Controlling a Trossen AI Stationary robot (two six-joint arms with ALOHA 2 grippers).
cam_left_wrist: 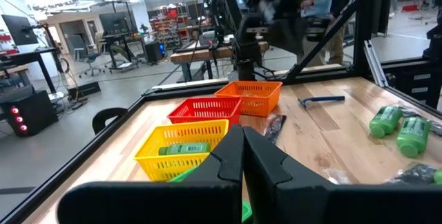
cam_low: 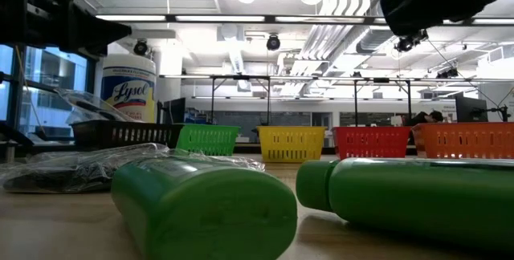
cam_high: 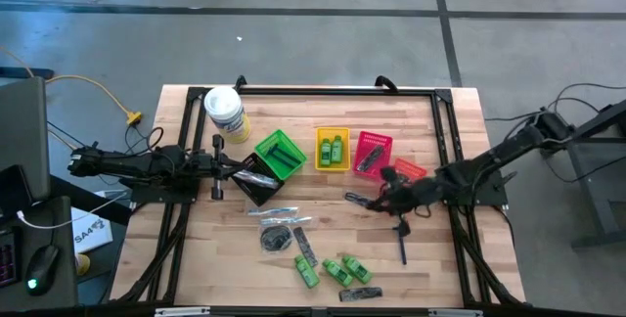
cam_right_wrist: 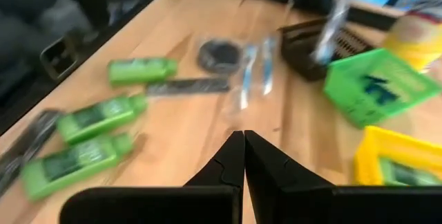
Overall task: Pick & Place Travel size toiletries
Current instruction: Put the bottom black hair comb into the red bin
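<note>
Seen from above: left gripper (cam_high: 231,169) hovering over the black basket (cam_high: 257,181) at table's left, fingers (cam_left_wrist: 235,158) pressed together, holding nothing. Right gripper (cam_high: 377,201) reaching in from the right, near the red basket (cam_high: 373,154) and orange basket (cam_high: 409,170), fingers (cam_right_wrist: 238,158) likewise pressed together and empty. Scattered across the near half of the wooden table (cam_high: 440,268): green mini bottles (cam_high: 337,272), a round dark packet (cam_high: 276,238), clear-wrapped sticks (cam_high: 277,210), a dark comb (cam_high: 305,242) and a blue-handled razor (cam_high: 402,241). More green bottles already inside the yellow basket (cam_high: 333,148). Green basket (cam_high: 280,154) alongside, white tub (cam_high: 225,113) standing at far left.
</note>
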